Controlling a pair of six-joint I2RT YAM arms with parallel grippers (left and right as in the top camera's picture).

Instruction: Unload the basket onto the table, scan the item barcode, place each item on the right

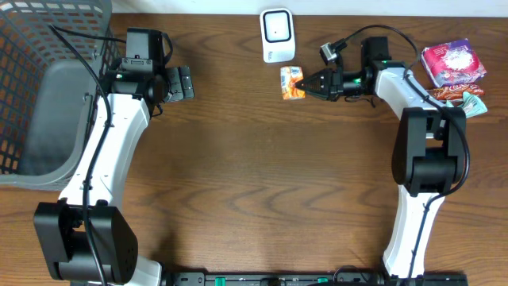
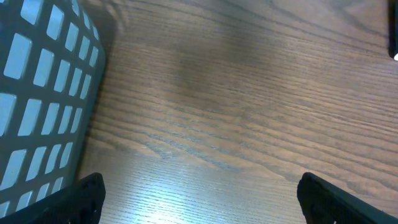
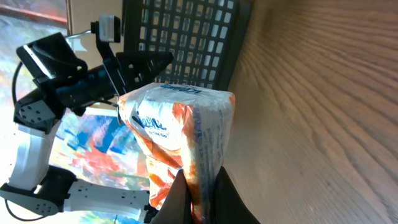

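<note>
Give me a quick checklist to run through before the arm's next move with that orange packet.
1. Grip: the right gripper is shut on the edge of the orange packet: ok.
2. Packet close to the scanner, nothing between them: ok.
3. Barcode turned toward the scanner: cannot tell.
4. Way clear of the left gripper: ok, it is open, over by the basket.

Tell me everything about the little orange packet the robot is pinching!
The orange packet is a small, puffy pouch of crinkly, shiny plastic, orange and white with blue lettering. The right gripper is shut on one end, holding it out beside the white scanner, not touching it. Whether it rests on the table is unclear.
</note>
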